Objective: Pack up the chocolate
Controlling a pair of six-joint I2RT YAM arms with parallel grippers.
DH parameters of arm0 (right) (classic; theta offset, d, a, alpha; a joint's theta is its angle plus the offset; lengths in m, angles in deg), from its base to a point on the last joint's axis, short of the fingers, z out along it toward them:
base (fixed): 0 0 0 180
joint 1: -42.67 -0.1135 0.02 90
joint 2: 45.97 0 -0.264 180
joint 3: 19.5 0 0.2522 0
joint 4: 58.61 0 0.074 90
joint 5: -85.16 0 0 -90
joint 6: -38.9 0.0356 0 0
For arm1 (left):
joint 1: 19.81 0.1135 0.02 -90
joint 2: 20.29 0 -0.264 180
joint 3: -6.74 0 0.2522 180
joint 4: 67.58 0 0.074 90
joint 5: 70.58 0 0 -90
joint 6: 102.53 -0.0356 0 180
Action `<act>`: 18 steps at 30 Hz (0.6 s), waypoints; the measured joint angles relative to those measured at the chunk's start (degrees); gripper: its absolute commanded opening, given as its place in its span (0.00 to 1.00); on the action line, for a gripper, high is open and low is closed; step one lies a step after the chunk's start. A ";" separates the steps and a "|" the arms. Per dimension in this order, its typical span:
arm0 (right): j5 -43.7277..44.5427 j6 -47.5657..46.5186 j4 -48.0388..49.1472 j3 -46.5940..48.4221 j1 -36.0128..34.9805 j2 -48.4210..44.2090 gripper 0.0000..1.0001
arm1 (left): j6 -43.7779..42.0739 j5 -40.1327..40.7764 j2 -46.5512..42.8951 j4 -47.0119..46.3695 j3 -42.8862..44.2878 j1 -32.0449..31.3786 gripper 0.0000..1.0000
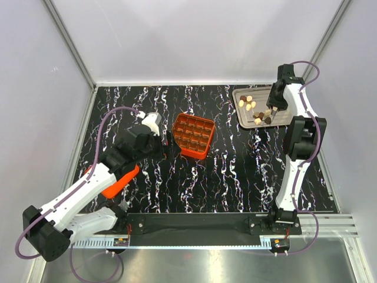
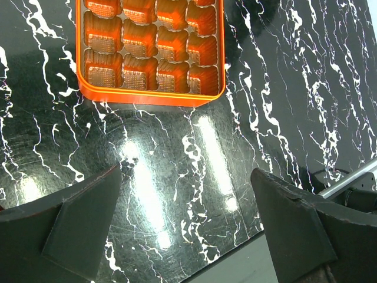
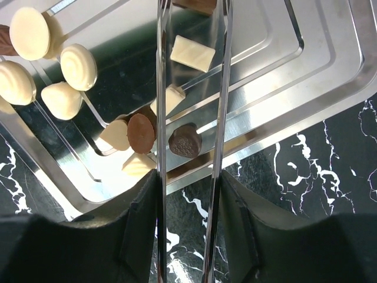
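- Closest to me, the left gripper (image 2: 187,227) hung well above the black table (image 2: 294,88). Its two fingers were spread wide apart and nothing was between them.
- Just past it sat the orange box (image 2: 150,98). Every little cell I could see looked empty, so I judged that no piece had been packed yet.
- Farther off, the right arm reached out to the silver tray (image 3: 306,76) at the back right of the table.
- The right gripper (image 3: 188,194) had one finger pressed on each blade of a pair of metal tongs (image 3: 160,88). It was clenched on the tongs, not on a sweet.
- All the chocolate lay on the tray. Some of the cream pieces (image 3: 78,66) sat in a bunch to one side. A brown round piece (image 3: 141,133) and a dark piece (image 3: 185,140) sat just beside each other near the tray's edge.
- The dark piece showed between the two blades. The blades ran off the top of the wrist view, so I could not tell where the tips were or if they touched it.
- I judged the step in hand was picking one piece off the tray.
- The next move called for a soft squeeze on just one piece without dragging the brown one along. After that came a straight lift and a carry across to one cell of the box.
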 measured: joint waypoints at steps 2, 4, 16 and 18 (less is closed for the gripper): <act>0.00 0.00 0.28 0.00 0.04 0.00 0.48 | -0.02 0.00 0.24 -0.04 0.17 0.00 0.99; -0.04 0.04 0.31 0.00 0.07 0.00 0.46 | -0.02 0.00 0.31 -0.02 0.26 0.00 0.99; -1.22 0.57 -1.55 0.35 0.07 -1.44 0.40 | 0.00 -0.02 -0.52 0.00 0.61 0.00 0.99; -2.58 0.96 -2.21 0.35 0.07 -2.62 0.40 | 0.00 0.02 -1.29 0.04 0.61 0.00 0.99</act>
